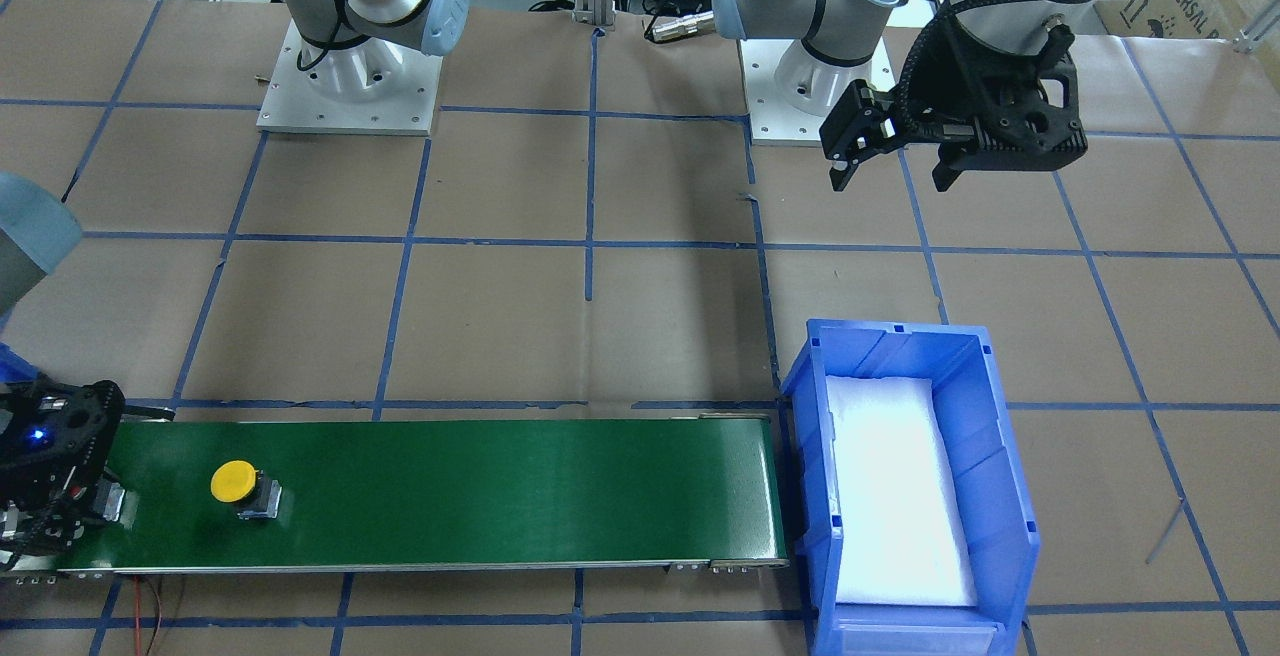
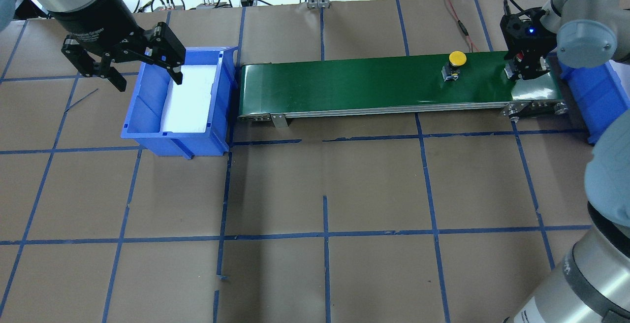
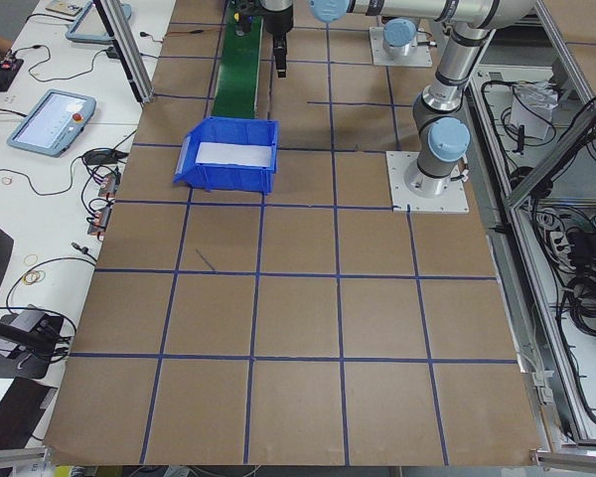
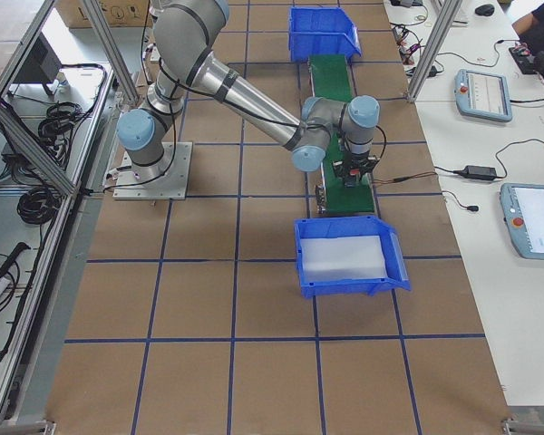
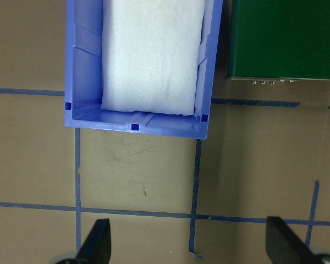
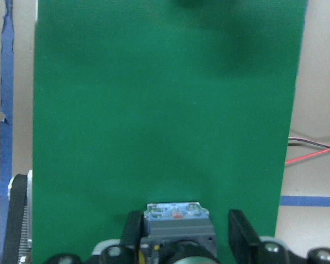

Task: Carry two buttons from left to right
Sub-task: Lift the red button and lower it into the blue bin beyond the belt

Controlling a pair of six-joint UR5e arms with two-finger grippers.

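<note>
button (image 6: 176, 219) low centre, straddled by right gripper (image 6: 186, 230), jaws parted, unclamped; left gripper (image 2: 147, 80) upper left, gaping. risk: toppling on belt (image 6: 154, 110) from off-centre finger contact.

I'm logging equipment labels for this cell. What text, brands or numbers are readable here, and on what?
"UNIVERSAL R", cut off: cardboard box behind the robot.
White print on the left arm: too blurred to read.
Marks on the button by the right gripper: blurred.
Pendant screens: too small.
Yellow button, belt, bins: no text seen.
</note>
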